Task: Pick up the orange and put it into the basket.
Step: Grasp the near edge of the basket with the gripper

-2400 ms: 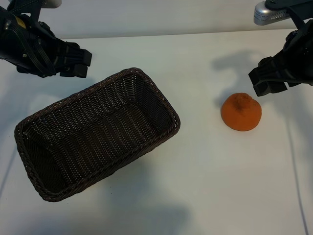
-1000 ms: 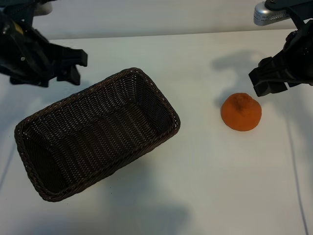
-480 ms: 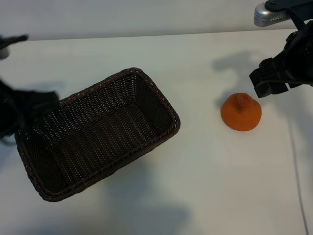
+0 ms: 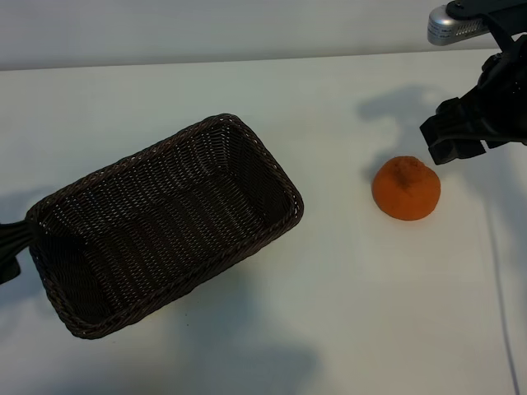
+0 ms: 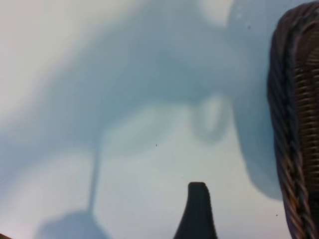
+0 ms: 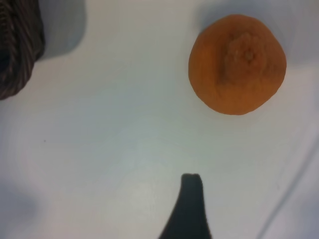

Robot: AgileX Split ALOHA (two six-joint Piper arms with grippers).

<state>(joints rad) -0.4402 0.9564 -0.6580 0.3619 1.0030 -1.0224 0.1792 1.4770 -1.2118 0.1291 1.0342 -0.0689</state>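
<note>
The orange lies on the white table at the right, stem end up; it also shows whole in the right wrist view. My right gripper hovers just behind and to the right of it, open and holding nothing; one dark finger shows. The dark brown wicker basket sits slantwise at the centre left, with nothing inside. Only a sliver of my left gripper shows at the left edge, beside the basket's near-left end. It is open over bare table, one finger next to the basket's rim.
The white table stretches between the basket and the orange and along the front. A thin line runs down its right side. A silver part of the right arm is at the top right.
My left arm has swung from the back left corner down along the left edge and is now almost out of the exterior view. The right arm, orange and basket have not moved.
</note>
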